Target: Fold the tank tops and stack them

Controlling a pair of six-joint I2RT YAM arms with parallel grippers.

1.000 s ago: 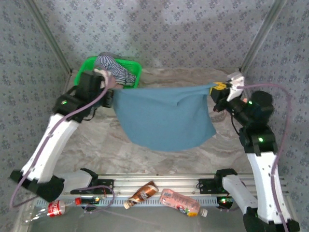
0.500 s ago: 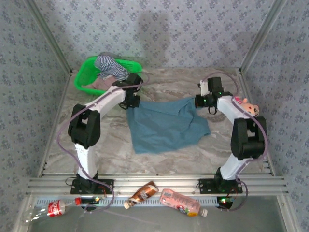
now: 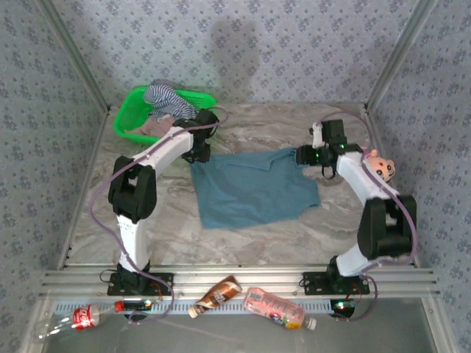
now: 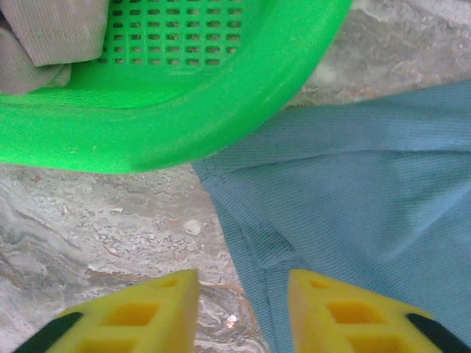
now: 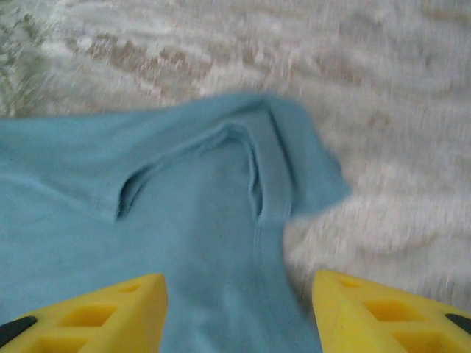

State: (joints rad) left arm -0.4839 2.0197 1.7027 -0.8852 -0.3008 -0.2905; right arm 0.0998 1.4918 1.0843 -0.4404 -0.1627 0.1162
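**Teal top flat on the table, both grippers off it**

The teal-blue tank top (image 3: 254, 187) lies spread on the marble table (image 3: 250, 239), a bit rumpled, between the two arms. The left gripper (image 4: 243, 294) hovers over its far left corner, right beside the green basket (image 3: 126, 125), fingers apart and gripping nothing. The right gripper (image 5: 239, 298) is over the far right strap, also wide and empty. The striped top (image 3: 165, 95) and the pink one (image 3: 153, 129) sit bunched in the basket.

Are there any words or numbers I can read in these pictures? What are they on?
No text can be read.
Red-labelled bottle: label too small to read.
Brown bottle: label too small to read.
Pink bottle: label too blurred to read.
Teal tank top and green basket: no writing seen.
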